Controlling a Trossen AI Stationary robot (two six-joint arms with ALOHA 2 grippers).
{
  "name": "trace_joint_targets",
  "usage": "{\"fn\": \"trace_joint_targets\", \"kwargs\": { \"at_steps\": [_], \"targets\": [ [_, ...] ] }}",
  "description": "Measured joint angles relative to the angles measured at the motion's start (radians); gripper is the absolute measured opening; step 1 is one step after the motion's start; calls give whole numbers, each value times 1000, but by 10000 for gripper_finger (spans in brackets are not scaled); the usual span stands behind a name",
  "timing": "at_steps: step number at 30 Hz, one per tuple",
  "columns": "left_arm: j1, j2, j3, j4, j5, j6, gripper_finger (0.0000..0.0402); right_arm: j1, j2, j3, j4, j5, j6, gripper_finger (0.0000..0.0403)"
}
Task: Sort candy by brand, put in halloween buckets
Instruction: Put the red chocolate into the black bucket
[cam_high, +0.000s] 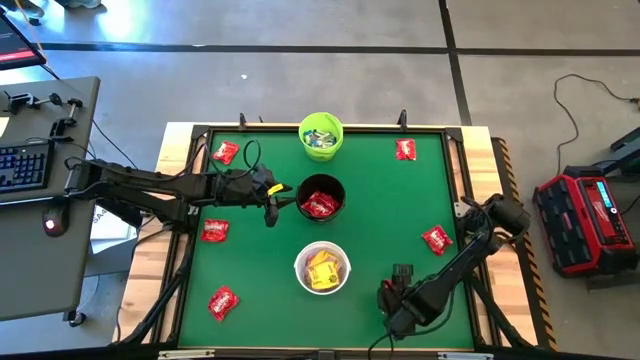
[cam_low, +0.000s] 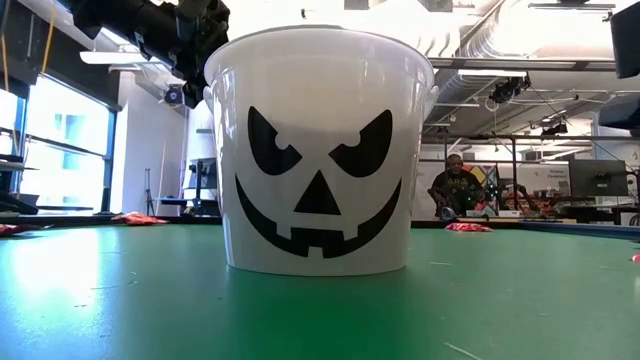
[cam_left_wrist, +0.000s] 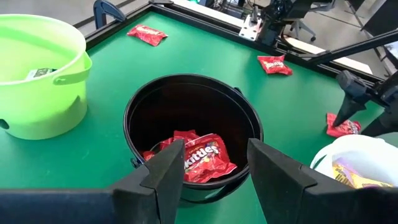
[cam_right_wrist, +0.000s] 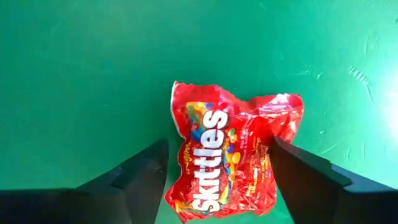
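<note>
On the green felt table (cam_high: 380, 200), seen from above, your left gripper (cam_high: 272, 199) hovers beside the round black bucket (cam_high: 322, 196), between the lime green bucket (cam_high: 321, 135) and the white jack-o'-lantern bucket (cam_high: 322, 268). Its wrist view shows its fingers spread and empty over red Skittles packets (cam_left_wrist: 202, 158). The right wrist view shows the right gripper (cam_right_wrist: 217, 171) spread around a crinkled red Skittles packet (cam_right_wrist: 227, 152) on the felt; next, I judge, close squarely on it.

A flat green-topped table (cam_high: 260, 290) with a dark frame carried three round buckets in a line down its middle: lime green (cam_high: 321, 136), black (cam_high: 321, 197), white (cam_high: 322, 268). Red shiny candy packets (cam_high: 223, 302) lay scattered flat on the green, some to each side of the buckets.
</note>
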Motion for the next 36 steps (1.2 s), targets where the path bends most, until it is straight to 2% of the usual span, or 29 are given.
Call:
{"fn": "trace_joint_targets", "kwargs": {
  "at_steps": [8,15,23,32,36],
  "targets": [
    [0,0,0,0,0,0,165,-3,1,-1,2,-6,2,192],
    [0,0,0,0,0,0,165,-4,3,15,-9,-5,2,158],
    [0,0,0,2,0,0,165,-4,3,66,-29,-9,7,144],
    [0,0,0,4,-1,21,165,-13,3,176,-148,6,12,144],
    [0,0,0,5,-1,27,165,-39,3,175,-156,-37,119,146]
  ]
}}
